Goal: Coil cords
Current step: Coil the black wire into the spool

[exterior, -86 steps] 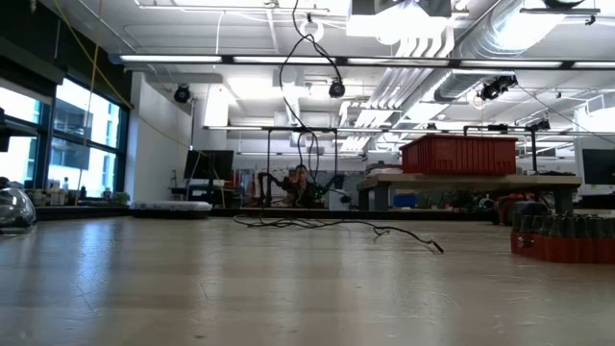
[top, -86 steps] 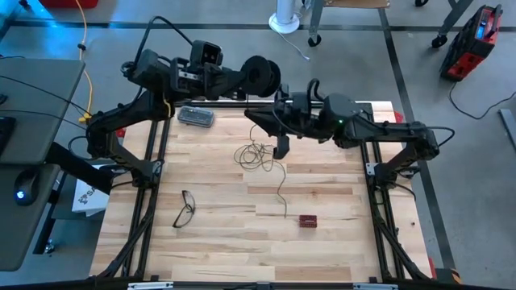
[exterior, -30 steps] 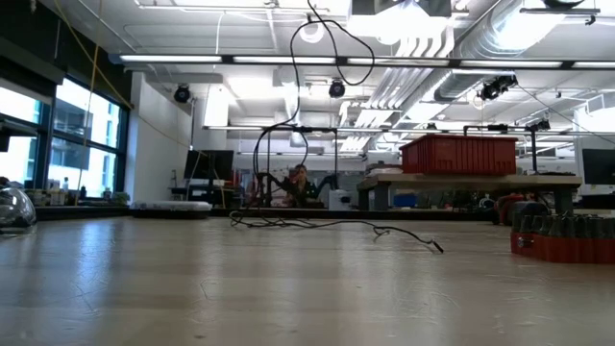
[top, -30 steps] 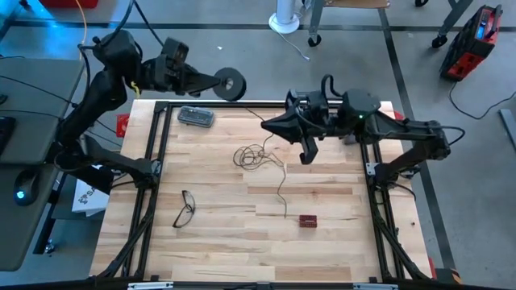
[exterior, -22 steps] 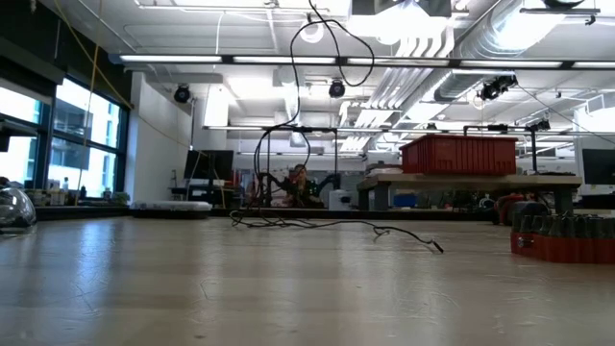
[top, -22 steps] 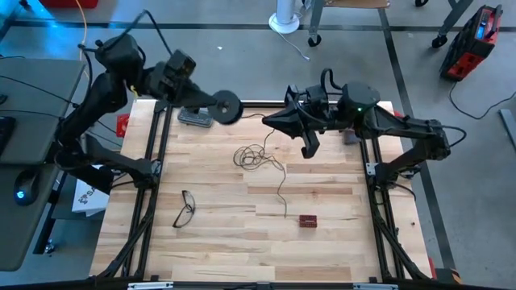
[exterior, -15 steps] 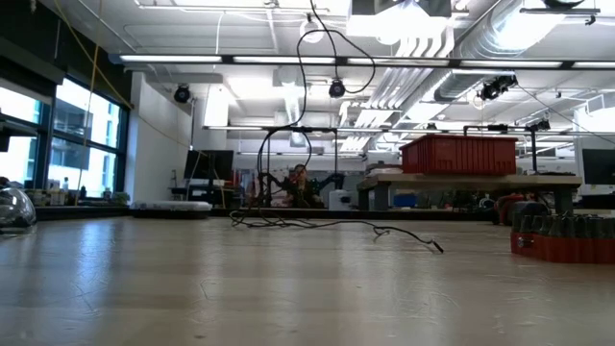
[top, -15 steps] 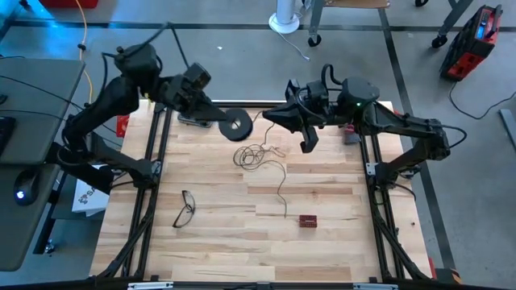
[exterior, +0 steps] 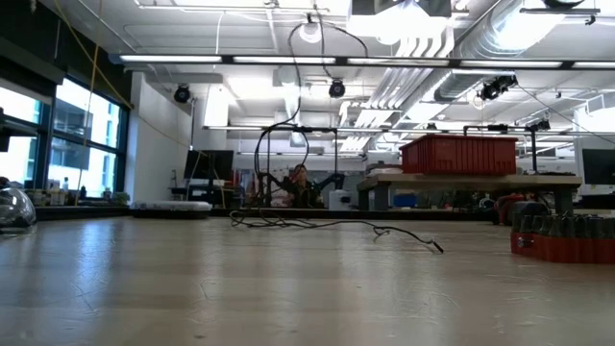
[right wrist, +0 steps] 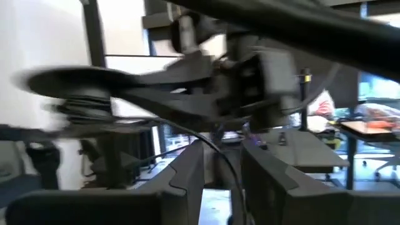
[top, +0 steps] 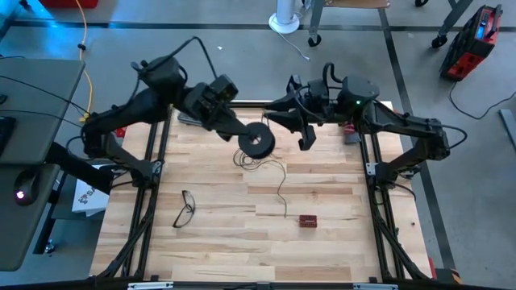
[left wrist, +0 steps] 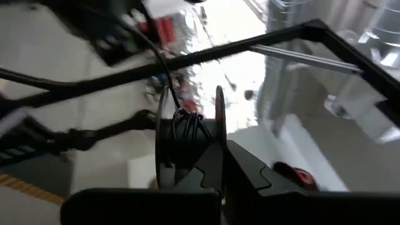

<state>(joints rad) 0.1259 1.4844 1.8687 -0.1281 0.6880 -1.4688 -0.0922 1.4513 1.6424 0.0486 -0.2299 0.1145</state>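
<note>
While no writing reads, left jaws point(top: 242, 132) clamp the reel point(top: 257, 141); right jaws point(top: 305, 135), width unclear, straddle wire point(top: 280, 187).

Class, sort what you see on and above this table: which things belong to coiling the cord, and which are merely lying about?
Belongs to the job:
- thin dark wire
- black reel, held by the left gripper
- right gripper, over the table's far edge

Just lying about:
- eyeglasses
- small red block
- grey case at the far edge, partly hidden by the left arm
</note>
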